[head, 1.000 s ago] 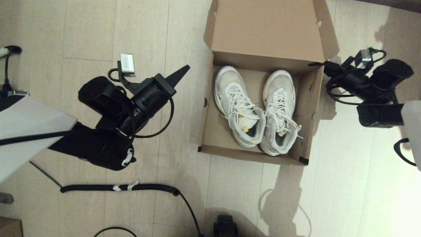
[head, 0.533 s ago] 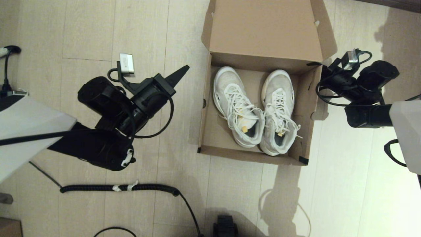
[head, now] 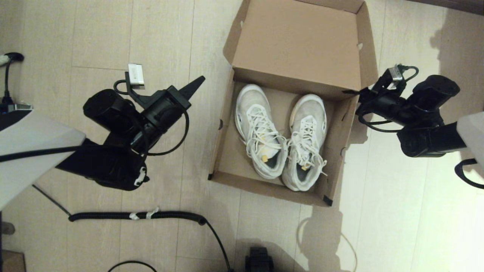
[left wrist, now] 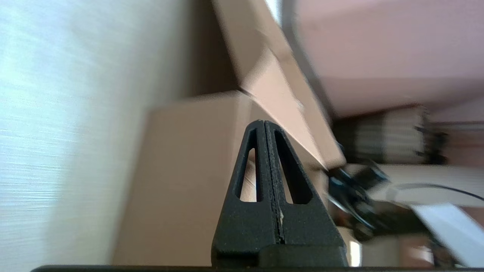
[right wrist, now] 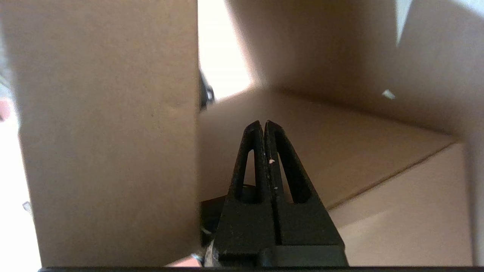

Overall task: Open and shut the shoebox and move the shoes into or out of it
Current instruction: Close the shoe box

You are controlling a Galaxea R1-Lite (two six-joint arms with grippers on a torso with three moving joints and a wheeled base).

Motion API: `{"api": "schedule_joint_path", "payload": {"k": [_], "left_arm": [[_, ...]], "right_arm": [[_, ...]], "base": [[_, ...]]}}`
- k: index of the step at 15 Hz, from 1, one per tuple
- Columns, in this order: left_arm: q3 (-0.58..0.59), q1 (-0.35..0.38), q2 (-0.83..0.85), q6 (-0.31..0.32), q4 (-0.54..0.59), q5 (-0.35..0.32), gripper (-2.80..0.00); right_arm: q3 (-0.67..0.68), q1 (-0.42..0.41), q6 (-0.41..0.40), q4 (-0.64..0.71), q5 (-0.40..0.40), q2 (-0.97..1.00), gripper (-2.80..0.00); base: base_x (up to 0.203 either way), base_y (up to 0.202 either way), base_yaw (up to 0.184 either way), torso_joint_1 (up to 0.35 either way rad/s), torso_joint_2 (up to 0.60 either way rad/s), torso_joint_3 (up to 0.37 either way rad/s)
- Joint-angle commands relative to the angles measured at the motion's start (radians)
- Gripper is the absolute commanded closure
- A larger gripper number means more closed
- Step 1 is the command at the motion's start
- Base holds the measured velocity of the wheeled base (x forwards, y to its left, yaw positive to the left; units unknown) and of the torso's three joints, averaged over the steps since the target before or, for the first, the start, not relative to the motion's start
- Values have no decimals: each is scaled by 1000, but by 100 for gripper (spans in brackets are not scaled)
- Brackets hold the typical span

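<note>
The brown cardboard shoebox (head: 221,147) lies open on the floor, its lid (head: 298,45) folded back at the far side. Two white sneakers (head: 259,132) (head: 306,145) lie side by side inside, toes toward the lid. My right gripper (head: 347,91) is shut, its tip against the box's far right corner below the lid's side flap; the right wrist view shows the shut gripper (right wrist: 263,122) close to cardboard (right wrist: 106,132). My left gripper (head: 199,81) is shut and empty, a short way left of the box. In its wrist view the left gripper (left wrist: 264,122) points at the box's side wall (left wrist: 181,170).
A black coiled cable (head: 136,215) runs across the pale wood floor near the front left. A black fitting (head: 259,260) sits at the bottom edge. My white arm shells show at the far left (head: 30,151) and far right (head: 470,128).
The shoebox has slid left and toward me and turned slightly, with the right gripper following at its far right corner. The left arm has drawn back a little to the left.
</note>
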Motion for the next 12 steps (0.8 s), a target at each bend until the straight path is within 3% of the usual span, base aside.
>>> {"api": "schedule_joint_path", "payload": {"k": [1,4,9,12], "left_arm": [[-15,36,27,-5,-9,-5,0],[-58,72,66,-5,-8,-45,0],[-331,84,240,-8,7,-82,0],[-342,64,276,-8,19,-85,0]], "right_arm": [[109,31,-24,-14,12,-56,0],[218,63,-131,-22,9,-72,0],[297,-7,-136,-23,6,-129,0],[322,-58,-136,-21,6,-158,0]], "base": [[0,0,0,0,0,0],[0,0,0,0,0,0],[0,0,0,0,0,0],[0,0,0,0,0,0]]}}
